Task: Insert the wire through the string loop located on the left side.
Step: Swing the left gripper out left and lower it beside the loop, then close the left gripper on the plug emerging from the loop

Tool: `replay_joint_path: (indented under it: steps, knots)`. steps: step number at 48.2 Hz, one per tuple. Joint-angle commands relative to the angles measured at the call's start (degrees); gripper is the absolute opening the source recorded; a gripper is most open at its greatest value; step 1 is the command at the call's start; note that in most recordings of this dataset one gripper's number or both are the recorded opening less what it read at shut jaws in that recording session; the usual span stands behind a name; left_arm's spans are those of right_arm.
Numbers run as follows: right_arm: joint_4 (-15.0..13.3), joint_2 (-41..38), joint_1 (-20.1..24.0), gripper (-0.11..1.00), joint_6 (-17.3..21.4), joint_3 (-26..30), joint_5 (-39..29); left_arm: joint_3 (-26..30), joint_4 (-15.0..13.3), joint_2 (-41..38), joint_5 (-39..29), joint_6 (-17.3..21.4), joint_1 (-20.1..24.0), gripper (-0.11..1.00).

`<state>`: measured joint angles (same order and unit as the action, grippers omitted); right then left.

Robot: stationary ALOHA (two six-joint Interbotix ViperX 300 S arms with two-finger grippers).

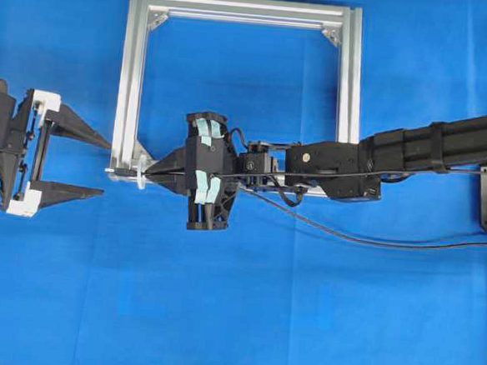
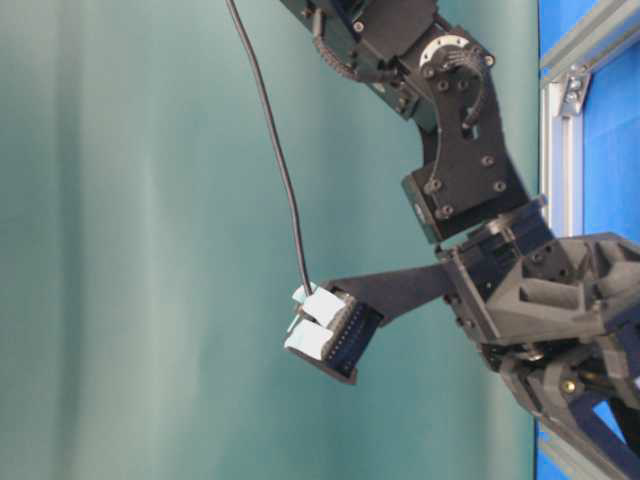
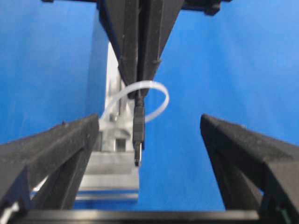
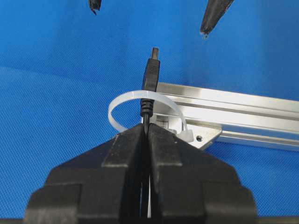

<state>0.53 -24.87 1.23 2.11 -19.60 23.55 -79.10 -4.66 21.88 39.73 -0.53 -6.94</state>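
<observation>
Blue counter (image 1: 242, 316) throughout, silver frame (image 1: 131, 74) lying at upper centre of the overhead view.

Right gripper (image 4: 146, 133): fingers (image 4: 122, 148) pressed together, pinching the wire (image 4: 146, 116) just behind its plug (image 4: 151, 74). Plug already passed through the string loop (image 4: 122, 99), tied to the frame's lower-left corner; tip protruding beyond the ring on the far side.

Left gripper (image 1: 94, 166): fingers (image 3: 51, 149) spread wide at far left of the overhead view, flanking the plug, touching nothing.

Insertion judged achieved. Remaining, at most: take-over and pull-through by the left side.
</observation>
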Motion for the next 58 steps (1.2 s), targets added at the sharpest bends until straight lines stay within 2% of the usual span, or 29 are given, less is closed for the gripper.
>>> replay_joint_path:
  steps: [1,15,58]
  knots:
    - [0.0,1.49,0.09,-0.01,0.09,1.05,0.44,1.85,0.18,-1.67,0.26,0.0,-0.09,0.9]
    - [0.0,1.49,0.09,-0.01,0.09,0.97,0.26,7.38,0.18,-14.24,0.26,0.88,-0.09,0.9]
    - [0.0,1.49,0.09,-0.01,0.09,0.97,0.26,7.65,0.18,-14.24,1.14,0.97,0.44,0.89]
